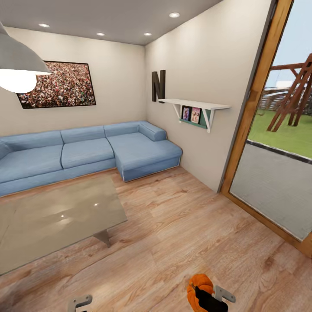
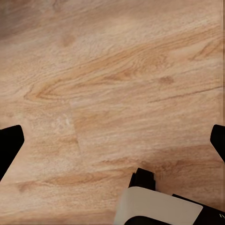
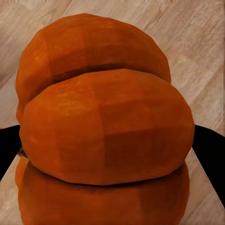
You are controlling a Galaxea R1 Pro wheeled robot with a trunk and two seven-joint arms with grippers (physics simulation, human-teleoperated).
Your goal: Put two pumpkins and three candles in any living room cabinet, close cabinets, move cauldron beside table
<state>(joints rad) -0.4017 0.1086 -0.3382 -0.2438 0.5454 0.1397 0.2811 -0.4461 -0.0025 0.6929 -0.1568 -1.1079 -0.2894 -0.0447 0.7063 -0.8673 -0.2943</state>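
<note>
Pumpkin [image 1: 200, 284]: we hold it low at near right, above the floor [image 1: 182, 234].
Right tool [image 3: 112, 150]: pinching the pumpkin, a finger at each flank.
Left tool [image 2: 112, 140]: spread, over bare floor.
Coffee table [image 1: 56, 221]: grey, left, before the blue sofa [image 1: 86, 151].

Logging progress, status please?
Right end effector shut on pumpkin. Left end effector open, empty. Table ahead-left; nothing in the way.

Head camera high, overlooking wood floor [image 1: 173, 242], both wrist cameras aimed down, close above that floor.
</note>
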